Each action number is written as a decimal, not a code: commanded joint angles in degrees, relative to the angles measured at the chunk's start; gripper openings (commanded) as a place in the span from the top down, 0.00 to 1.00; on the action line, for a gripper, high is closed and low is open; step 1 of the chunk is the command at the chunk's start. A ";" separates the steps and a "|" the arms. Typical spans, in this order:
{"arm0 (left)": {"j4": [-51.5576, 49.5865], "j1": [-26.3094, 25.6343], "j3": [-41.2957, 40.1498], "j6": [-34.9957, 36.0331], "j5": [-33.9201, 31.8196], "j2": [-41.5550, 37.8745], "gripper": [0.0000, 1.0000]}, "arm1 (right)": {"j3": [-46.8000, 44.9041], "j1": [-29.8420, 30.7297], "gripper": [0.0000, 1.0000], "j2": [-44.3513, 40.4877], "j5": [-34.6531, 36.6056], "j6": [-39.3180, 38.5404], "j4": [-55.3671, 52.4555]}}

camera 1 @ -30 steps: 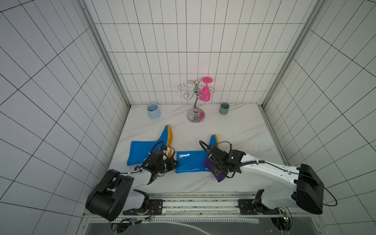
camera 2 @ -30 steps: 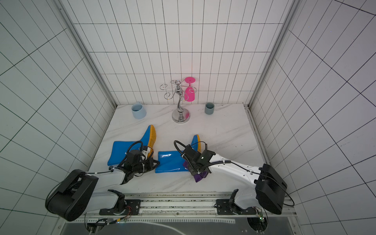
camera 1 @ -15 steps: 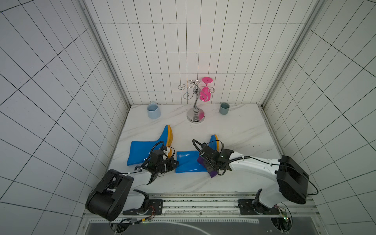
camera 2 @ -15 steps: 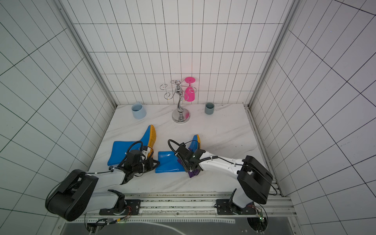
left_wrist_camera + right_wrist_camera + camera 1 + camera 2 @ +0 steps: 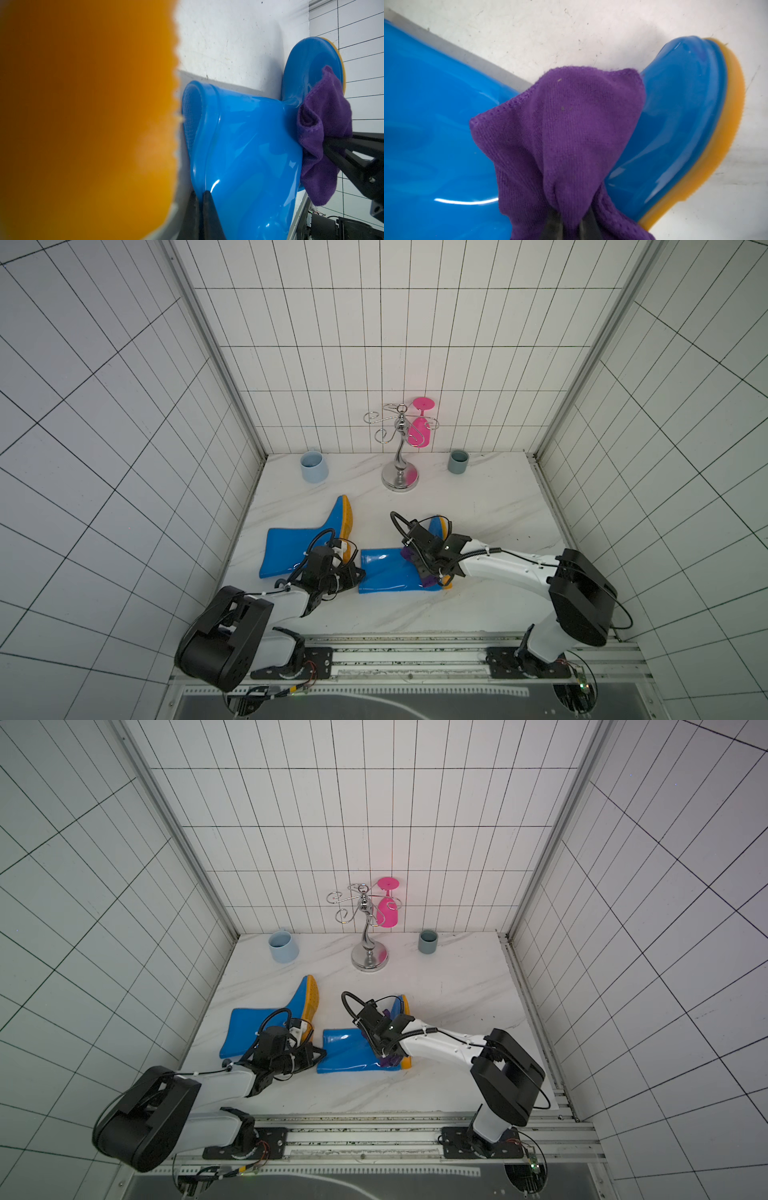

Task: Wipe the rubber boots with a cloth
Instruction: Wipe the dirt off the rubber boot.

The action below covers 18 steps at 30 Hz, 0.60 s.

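Left-hand boot [image 5: 291, 549]: on its side, front-left of chrome stand [image 5: 400, 456], foot end nearer stand.
Left gripper [image 5: 200, 194]: fingers together, tips at cuff of right-hand boot [image 5: 384, 576]; cannot tell whether cuff wall is pinched.
Right-hand boot: on its side, directly in front of stand, toe toward it.
Right gripper [image 5: 570, 223]: clamped on purple cloth [image 5: 571, 135]; cloth pressed on that boot's ankle, in front of stand.
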 commanded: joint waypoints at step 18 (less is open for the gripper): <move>-3.17 -0.09 -1.51 0.15 1.89 0.23 1.00 | 20.79 -12.89 1.00 13.61 4.50 -9.15 0.18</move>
